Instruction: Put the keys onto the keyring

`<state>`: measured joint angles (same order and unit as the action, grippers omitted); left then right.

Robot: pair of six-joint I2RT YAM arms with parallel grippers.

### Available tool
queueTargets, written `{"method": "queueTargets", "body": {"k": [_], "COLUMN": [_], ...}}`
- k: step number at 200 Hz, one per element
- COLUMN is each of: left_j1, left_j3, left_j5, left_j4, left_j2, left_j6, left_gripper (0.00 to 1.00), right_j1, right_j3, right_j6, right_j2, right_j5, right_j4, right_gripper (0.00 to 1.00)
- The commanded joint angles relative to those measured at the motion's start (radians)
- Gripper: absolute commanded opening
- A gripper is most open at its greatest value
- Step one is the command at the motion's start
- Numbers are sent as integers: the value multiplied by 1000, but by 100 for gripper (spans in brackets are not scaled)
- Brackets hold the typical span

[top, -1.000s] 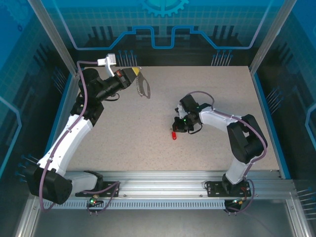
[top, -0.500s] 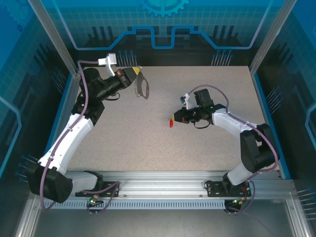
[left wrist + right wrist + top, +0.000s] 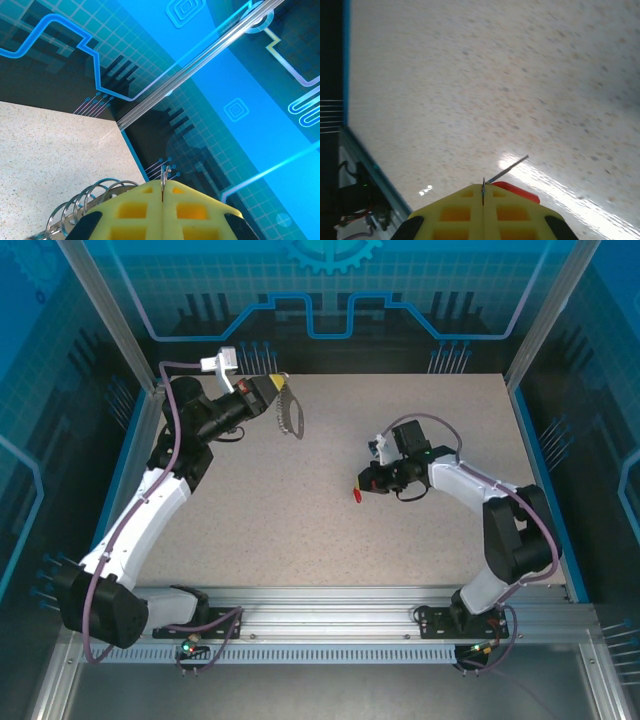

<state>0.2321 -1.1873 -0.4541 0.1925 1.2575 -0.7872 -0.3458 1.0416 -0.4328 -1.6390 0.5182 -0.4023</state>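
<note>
1. The left gripper (image 3: 270,396) is at the far left corner of the bench (image 3: 450,430), its jaws pressed together on the keyring (image 3: 291,413).
2. In the left wrist view, the keyring's silvery rings (image 3: 95,197) fan out beside the yellow fingers (image 3: 140,210).
3. The right gripper (image 3: 363,488) is near the bench's middle, clamped on the red-headed key (image 3: 356,497).
4. In the right wrist view, the key's blade (image 3: 507,170) pokes out past the closed fingers.

glossy speckled table (image 3: 420,420), shiny metal rings (image 3: 95,195) on the keyring (image 3: 292,415), red plastic key (image 3: 517,190).
</note>
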Motion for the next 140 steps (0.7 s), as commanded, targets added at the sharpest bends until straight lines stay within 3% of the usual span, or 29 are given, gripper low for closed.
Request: {"method": "queueTargets", "body": {"k": [1,110,131,140], "left_j1": [5,12,12,13], "left_j3": [2,-5,-5,-5], "left_j5": [-24,-26,-27,-27], "left_j4": [48,61,60,59], "left_j2": [4,19,18,18], "left_j6": [-8,-15,-15,-15], "left_gripper": [0,0,0,0], "right_j1": [2,-27,-25,-20], "right_j3": [-2,-117,-114,-114], "right_j6": [-4,-47,-61,-74], "right_j2": [-49,-105,-68,-47], "right_j5": [-94,-163,-160,-160], "right_j4": [-74,-64,-65,-66], "right_gripper": [0,0,27,33]}}
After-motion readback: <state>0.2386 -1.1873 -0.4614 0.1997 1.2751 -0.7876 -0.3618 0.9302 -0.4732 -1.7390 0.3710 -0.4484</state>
